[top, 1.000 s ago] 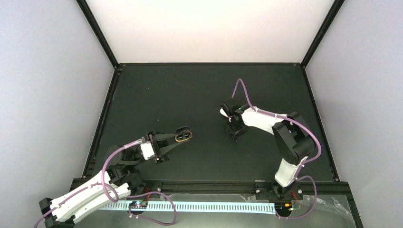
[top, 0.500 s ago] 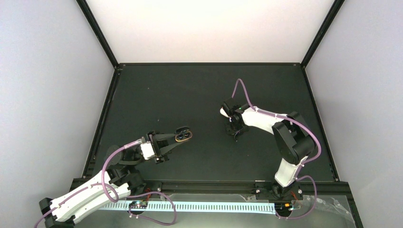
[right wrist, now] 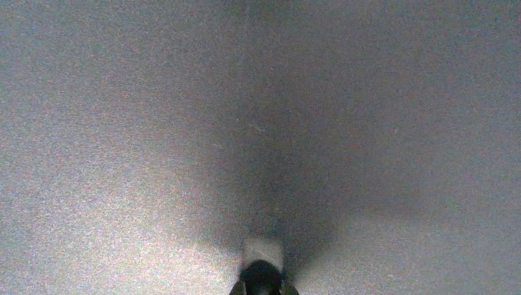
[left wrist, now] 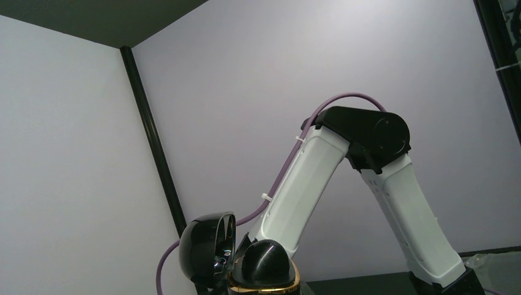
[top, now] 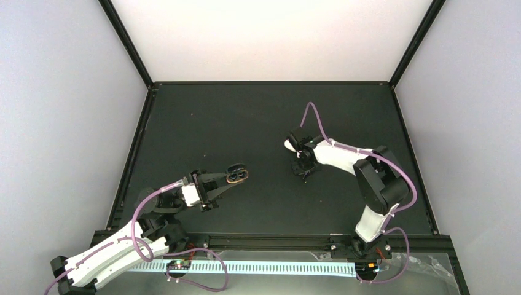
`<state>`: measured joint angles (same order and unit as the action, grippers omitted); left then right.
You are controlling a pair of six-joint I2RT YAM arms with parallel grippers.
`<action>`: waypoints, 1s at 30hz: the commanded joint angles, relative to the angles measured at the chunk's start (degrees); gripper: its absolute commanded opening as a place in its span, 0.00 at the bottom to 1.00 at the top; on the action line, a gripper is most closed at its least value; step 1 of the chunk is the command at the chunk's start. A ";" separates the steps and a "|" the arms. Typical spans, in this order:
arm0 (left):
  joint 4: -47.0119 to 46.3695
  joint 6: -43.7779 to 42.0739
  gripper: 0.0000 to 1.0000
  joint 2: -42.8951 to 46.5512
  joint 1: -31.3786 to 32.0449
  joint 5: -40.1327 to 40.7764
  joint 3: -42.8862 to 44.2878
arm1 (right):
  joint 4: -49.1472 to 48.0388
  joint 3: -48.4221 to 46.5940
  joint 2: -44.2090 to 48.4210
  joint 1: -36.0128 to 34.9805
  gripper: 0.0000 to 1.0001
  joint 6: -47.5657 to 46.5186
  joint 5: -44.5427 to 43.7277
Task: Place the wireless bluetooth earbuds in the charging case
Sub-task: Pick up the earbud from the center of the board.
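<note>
I had the L gripper point(top: 228, 179) clamped on the case point(top: 239, 175), lid open, held off the counter point(top: 246, 117) left of centre. The R gripper point(top: 305, 171) sat low at the counter, tips close round a small pale bit point(right wrist: 261, 274). Couldn't tell if that was an earbud, or actually gripped.

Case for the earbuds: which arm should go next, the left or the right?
Right. The left gripper is shut on the open case, so it is busy. The right gripper points down at the table, with something small and pale, maybe an earbud, at its tips.
</note>
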<state>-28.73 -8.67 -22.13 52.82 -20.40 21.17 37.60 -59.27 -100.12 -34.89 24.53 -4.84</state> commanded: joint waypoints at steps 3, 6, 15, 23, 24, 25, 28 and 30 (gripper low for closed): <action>-0.19 -0.45 0.02 -0.01 -0.35 0.10 0.45 | -2.12 2.83 2.33 0.00 0.01 1.75 0.24; -0.18 -0.47 0.02 0.09 -0.35 0.19 0.45 | -6.30 4.66 7.09 0.00 0.01 2.40 0.67; -1.01 -0.64 0.02 -0.08 -0.32 0.88 0.45 | -19.48 8.29 28.59 -1.19 0.01 0.06 0.68; -3.36 -0.82 0.02 -0.05 -0.33 4.03 2.37 | -32.50 4.96 46.13 -5.46 0.01 -5.90 1.77; -3.52 -0.76 0.01 -0.45 -0.34 4.25 2.98 | -32.85 3.62 47.08 -6.05 0.01 -6.51 2.06; -3.94 -0.78 0.02 -0.92 -0.29 4.24 3.48 | -33.31 2.41 48.04 -6.90 0.01 -7.56 2.11; -7.62 -1.00 0.02 -2.44 -0.26 3.97 3.88 | -37.05 0.34 51.24 -10.16 0.01 -11.57 2.29; -10.76 -0.85 0.02 -3.64 -0.32 3.95 4.00 | -38.74 -0.83 52.52 -12.00 0.01 -13.36 3.70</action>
<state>-32.27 -8.97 -23.81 52.82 -17.37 22.55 5.63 -57.21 -50.48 -43.70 16.91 -3.09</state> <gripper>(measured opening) 0.214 0.068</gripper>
